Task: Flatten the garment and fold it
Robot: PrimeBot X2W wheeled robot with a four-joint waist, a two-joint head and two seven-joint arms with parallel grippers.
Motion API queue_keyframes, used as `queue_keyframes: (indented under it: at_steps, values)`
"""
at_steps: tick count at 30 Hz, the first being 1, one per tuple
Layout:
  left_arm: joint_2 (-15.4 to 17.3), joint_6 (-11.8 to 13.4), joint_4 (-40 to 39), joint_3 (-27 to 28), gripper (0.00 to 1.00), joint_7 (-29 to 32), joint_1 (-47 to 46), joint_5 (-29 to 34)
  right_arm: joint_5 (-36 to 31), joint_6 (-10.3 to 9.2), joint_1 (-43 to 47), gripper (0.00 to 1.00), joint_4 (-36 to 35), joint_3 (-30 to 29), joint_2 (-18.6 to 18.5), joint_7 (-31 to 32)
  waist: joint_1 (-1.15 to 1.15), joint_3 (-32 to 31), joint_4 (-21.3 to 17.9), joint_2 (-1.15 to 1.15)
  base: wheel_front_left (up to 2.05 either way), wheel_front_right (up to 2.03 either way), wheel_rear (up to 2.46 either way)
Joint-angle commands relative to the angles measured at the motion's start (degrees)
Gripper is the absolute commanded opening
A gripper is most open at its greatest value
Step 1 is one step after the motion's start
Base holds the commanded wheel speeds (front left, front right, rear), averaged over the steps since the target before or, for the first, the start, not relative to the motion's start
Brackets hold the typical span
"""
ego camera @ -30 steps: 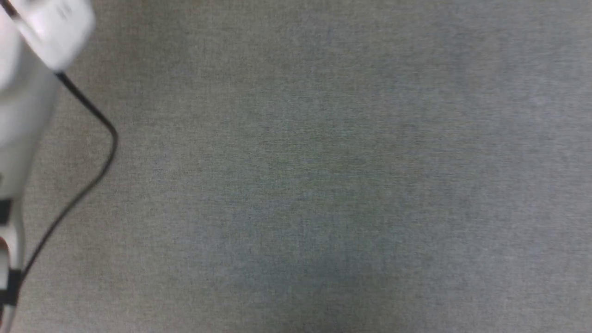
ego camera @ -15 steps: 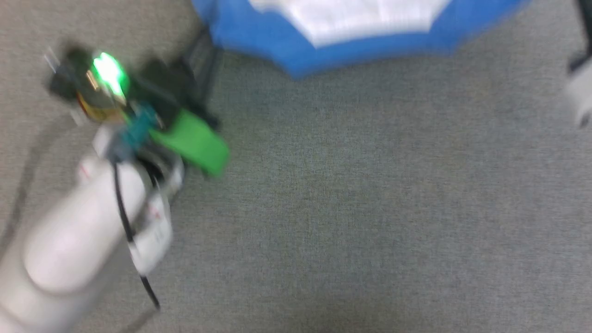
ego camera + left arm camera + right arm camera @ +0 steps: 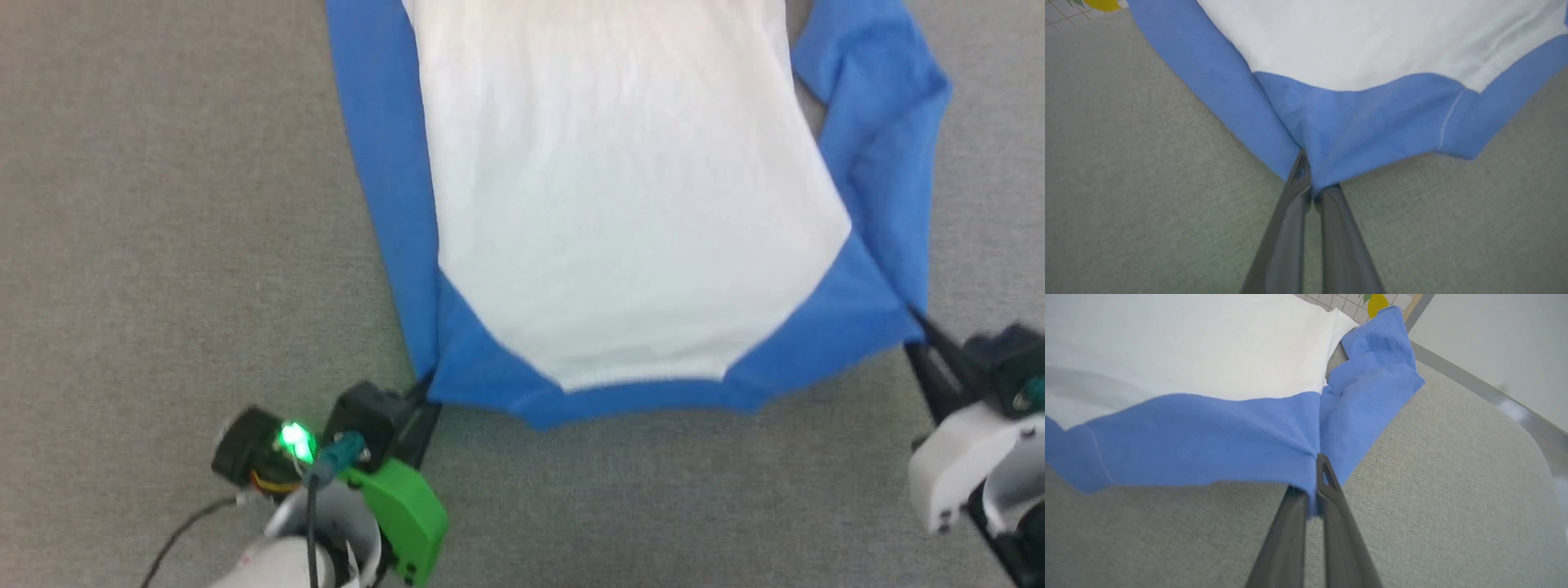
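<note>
Since half a second ago the arms have lowered the garment and drawn it nearer, so the head camera now takes in much more of the garment (image 3: 629,204) and both end effectors; a second ago it saw bare bench and a pale forearm. The garment lies spread on the grey cloth-covered bench (image 3: 163,204), white body up, with its blue shoulder band nearest the robot. The left end effector (image 3: 426,394) is clamped on the blue fabric at the near left corner, where the left sleeve (image 3: 380,163) meets the shoulder. Its wrist view shows the two dark fingers (image 3: 1286,228) pressed together with cloth pinched at the tips. The right end effector (image 3: 921,331) is likewise closed on the near right corner, at the foot of the right sleeve (image 3: 886,139), which lies doubled back alongside the body. Between the two grips the blue edge runs in a shallow curve.
</note>
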Motion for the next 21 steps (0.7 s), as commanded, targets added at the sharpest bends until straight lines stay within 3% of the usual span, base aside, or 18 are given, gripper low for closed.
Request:
queue_keyframes:
  at_steps: [1, 8, 21]
  values:
    - [-0.1, 0.2, 0.7, -0.5, 0.00, 0.5, 1.8, -0.7, -0.6, -0.11, 2.1, 0.00, 0.5, -0.4, 0.6, -0.2, 0.00, -3.6, 0.1, 0.00, 0.00, 0.00, 0.00]
    - [1.0, -0.7, 2.2, -3.5, 0.00, 4.6, 8.1, -5.1, -0.9, -0.11, 11.5, 0.00, 1.2, -1.6, 4.1, 0.6, 0.00, -8.1, 0.3, 0.00, 0.00, 0.00, 0.00]
    - [0.4, -1.8, 5.4, -5.1, 0.00, 3.2, 14.5, -9.5, -2.0, -0.11, 20.5, 0.00, 3.1, -1.3, 7.2, 4.0, 0.00, -11.0, -0.1, 0.00, 0.00, 0.00, 0.00]
